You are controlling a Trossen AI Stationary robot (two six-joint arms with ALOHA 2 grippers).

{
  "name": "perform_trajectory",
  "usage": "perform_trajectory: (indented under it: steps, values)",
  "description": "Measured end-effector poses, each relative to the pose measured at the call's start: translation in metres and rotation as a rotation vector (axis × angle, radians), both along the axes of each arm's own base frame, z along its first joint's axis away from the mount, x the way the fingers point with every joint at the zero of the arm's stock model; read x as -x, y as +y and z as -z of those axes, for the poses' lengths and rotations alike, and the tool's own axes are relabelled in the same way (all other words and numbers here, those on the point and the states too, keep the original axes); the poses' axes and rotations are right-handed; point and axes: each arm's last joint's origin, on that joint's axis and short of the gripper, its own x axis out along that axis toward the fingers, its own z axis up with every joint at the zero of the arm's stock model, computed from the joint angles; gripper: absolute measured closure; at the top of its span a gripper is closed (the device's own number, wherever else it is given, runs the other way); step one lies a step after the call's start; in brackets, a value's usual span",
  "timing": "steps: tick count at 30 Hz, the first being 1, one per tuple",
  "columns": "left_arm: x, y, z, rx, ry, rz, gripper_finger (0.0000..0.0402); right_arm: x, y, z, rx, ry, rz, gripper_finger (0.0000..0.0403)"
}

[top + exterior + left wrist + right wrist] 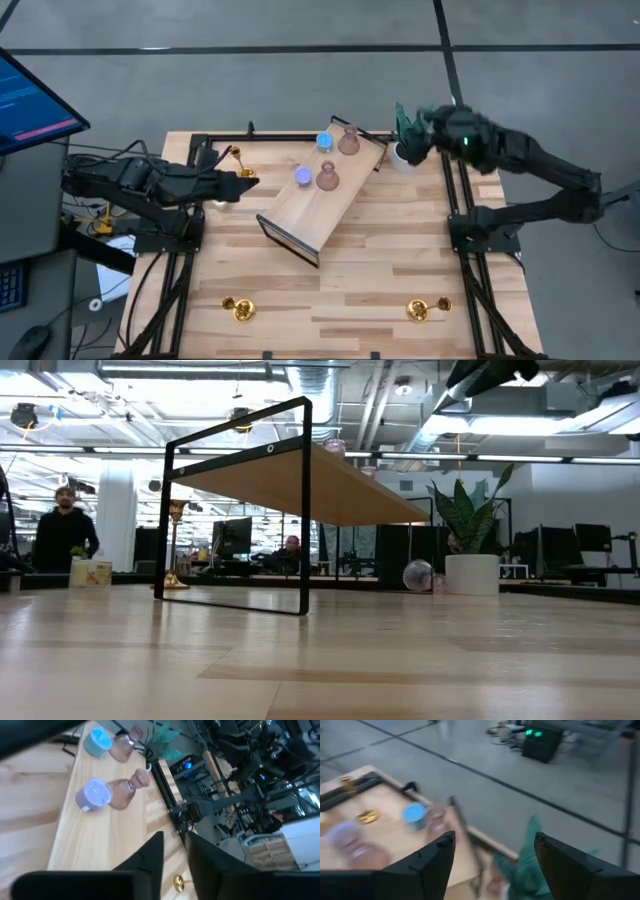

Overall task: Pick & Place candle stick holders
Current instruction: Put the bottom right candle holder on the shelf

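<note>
A wooden shelf (318,205) on a black frame stands slantwise mid-table. On its far end stand a blue round holder (325,141), a violet one (303,176) and two dusty-pink bulbous ones (348,142) (327,179). A gold stemmed holder (233,154) stands at the far left; two more gold ones (238,309) (425,309) lie near the front edge. My left gripper (247,178) is left of the shelf, fingers nearly together, holding nothing. My right gripper (408,135) is open and empty above the plant at the far right. My left gripper has nothing in the narrow gap between its two fingers. The fingers lie about level and point toward the table's right edge, at the shelf.
A green plant in a white pot (400,153) stands at the far right edge under my right gripper; it also shows in the low view (470,565), with a small shiny round piece (417,574) beside it. A monitor (30,105) stands left of the table. People show in the room behind.
</note>
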Motion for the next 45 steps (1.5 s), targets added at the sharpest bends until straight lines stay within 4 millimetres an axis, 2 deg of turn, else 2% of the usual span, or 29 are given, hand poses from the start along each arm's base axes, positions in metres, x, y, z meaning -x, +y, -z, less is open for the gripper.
perform_trajectory:
  steps: [4,10,13,16,18,21,25,29,31,35,39,41,45]
  values:
    - [-0.008,-0.001,0.001,-0.015,-0.004,-0.035,0.0272,-0.002,-0.033,-0.021,0.025,0.037,0.057,0.0138]
    - [-0.015,0.002,0.002,0.012,-0.013,-0.084,0.0217,-0.008,-0.091,-0.059,0.038,0.009,0.043,0.0137]
    - [-0.016,0.006,0.002,0.015,-0.016,-0.105,0.0204,-0.022,-0.124,-0.067,0.022,0.016,0.019,0.0137]
    - [-0.016,0.011,0.002,0.015,-0.017,-0.136,0.0199,-0.038,-0.160,-0.065,-0.029,0.038,0.005,0.0137]
    - [-0.016,0.015,0.002,0.009,-0.015,-0.159,0.0199,-0.047,-0.185,-0.058,-0.077,0.065,0.016,0.0137]
    - [-0.016,0.022,0.002,-0.007,-0.009,-0.197,0.0199,-0.058,-0.224,-0.036,-0.174,0.133,0.055,0.0137]
    - [-0.017,0.032,0.002,0.003,-0.004,-0.229,0.0199,-0.069,-0.270,0.006,-0.332,0.197,0.053,0.0137]
    - [-0.017,0.038,0.002,0.026,0.000,-0.222,0.0198,-0.069,-0.303,0.051,-0.513,0.275,0.068,0.0137]
    - [-0.018,0.040,0.003,0.033,0.002,-0.221,0.0198,-0.066,-0.311,0.061,-0.519,0.380,0.129,0.0137]
    - [-0.017,0.044,0.003,0.015,0.015,-0.221,0.0198,-0.065,-0.309,0.048,-0.486,0.389,0.073,0.0137]
    - [-0.017,0.046,0.003,0.013,0.016,-0.230,0.0198,-0.066,-0.308,0.049,-0.485,0.410,0.046,0.0137]
    - [-0.017,0.046,0.003,0.013,0.016,-0.231,0.0198,-0.060,-0.303,0.038,-0.459,0.398,0.047,0.0137]
    - [-0.017,0.046,0.003,0.013,0.016,-0.230,0.0198,-0.045,-0.282,0.002,-0.379,0.350,0.021,0.0137]
